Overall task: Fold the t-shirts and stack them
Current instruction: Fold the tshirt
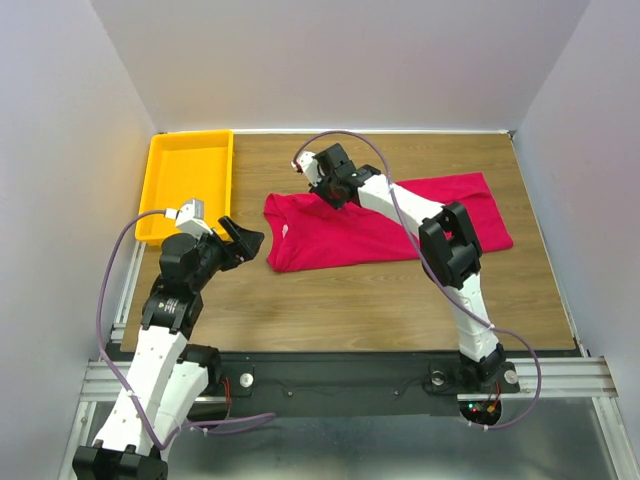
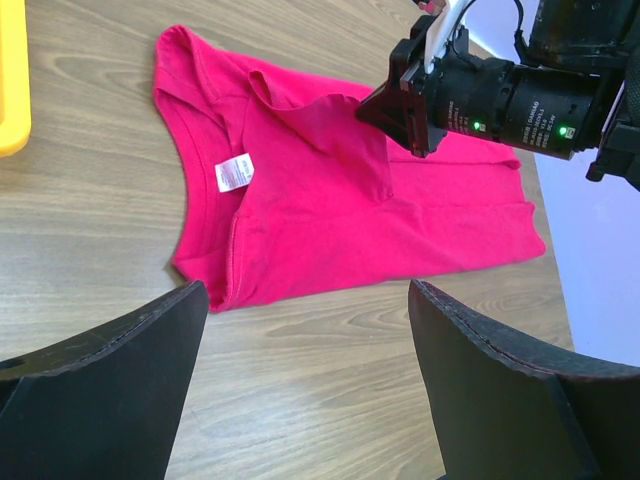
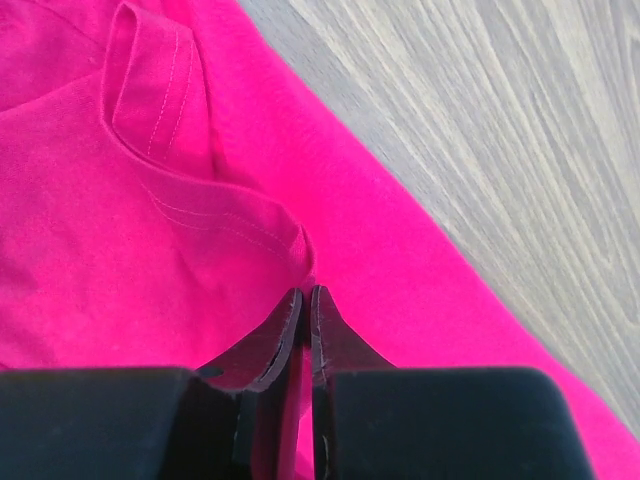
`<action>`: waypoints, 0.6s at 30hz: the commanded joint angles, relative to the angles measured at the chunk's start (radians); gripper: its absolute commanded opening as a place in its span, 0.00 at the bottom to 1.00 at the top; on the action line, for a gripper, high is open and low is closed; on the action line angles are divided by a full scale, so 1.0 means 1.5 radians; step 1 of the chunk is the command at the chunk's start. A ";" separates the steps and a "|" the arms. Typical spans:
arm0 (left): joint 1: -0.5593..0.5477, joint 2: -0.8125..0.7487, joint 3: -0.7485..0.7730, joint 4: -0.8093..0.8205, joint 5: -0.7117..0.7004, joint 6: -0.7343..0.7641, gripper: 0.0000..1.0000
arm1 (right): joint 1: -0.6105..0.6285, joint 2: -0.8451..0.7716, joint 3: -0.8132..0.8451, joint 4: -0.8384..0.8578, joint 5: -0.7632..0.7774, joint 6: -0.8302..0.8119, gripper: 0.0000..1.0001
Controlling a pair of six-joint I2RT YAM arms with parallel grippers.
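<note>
A crimson t-shirt lies partly folded lengthwise on the wooden table, its collar end toward the left with a white label showing. My right gripper is shut on a fold of cloth near the shirt's far left edge; in the left wrist view that gripper holds the cloth pulled up into a small peak. The right wrist view shows the right gripper pinching a stitched hem of the t-shirt. My left gripper hangs open just left of the shirt, and in its own view the left gripper has only bare table between the fingers.
A yellow plastic tray stands at the back left of the table, its corner also visible as the tray in the left wrist view. White walls close in the table on three sides. Bare wood lies in front of the shirt.
</note>
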 commanded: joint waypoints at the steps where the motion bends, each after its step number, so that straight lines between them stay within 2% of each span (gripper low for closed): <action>1: 0.004 -0.002 -0.006 0.032 0.013 0.006 0.92 | -0.006 0.004 0.028 0.038 0.032 0.014 0.10; 16: 0.004 0.002 -0.014 0.039 0.020 0.002 0.92 | -0.022 0.012 0.035 0.052 0.080 0.027 0.11; 18: 0.004 0.002 -0.014 0.041 0.020 0.001 0.92 | -0.023 0.012 0.032 0.053 0.081 0.027 0.14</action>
